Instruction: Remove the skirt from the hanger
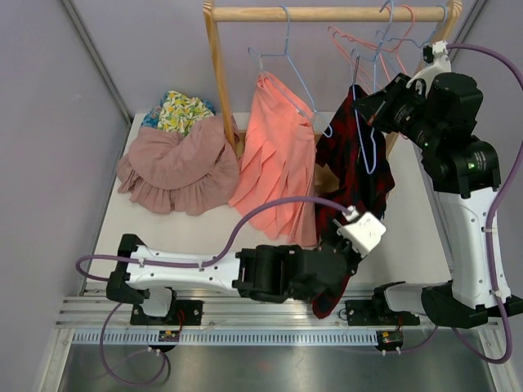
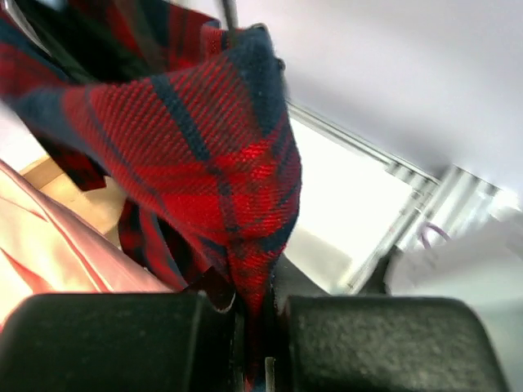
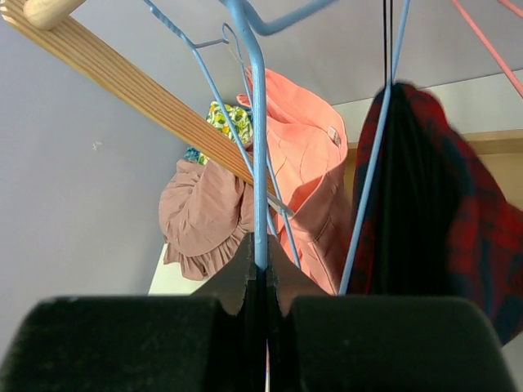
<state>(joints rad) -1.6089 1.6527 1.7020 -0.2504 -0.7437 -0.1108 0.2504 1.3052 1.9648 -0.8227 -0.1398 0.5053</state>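
Tabletop: left hand tight on skirt

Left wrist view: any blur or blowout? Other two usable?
Left wrist: plaid skirt weave sharp, background washed out and soft. Right wrist: blue hanger crisp, own fingers dark, featureless. Top external: even light, sharp except the moving left gripper and plaid skirt.

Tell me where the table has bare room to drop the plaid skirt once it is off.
Bare table lies between the mauve pile and the left arm. Another strip lies between the plaid skirt and the right arm. Crowded: back left with the pile, and the centre under the coral skirt.
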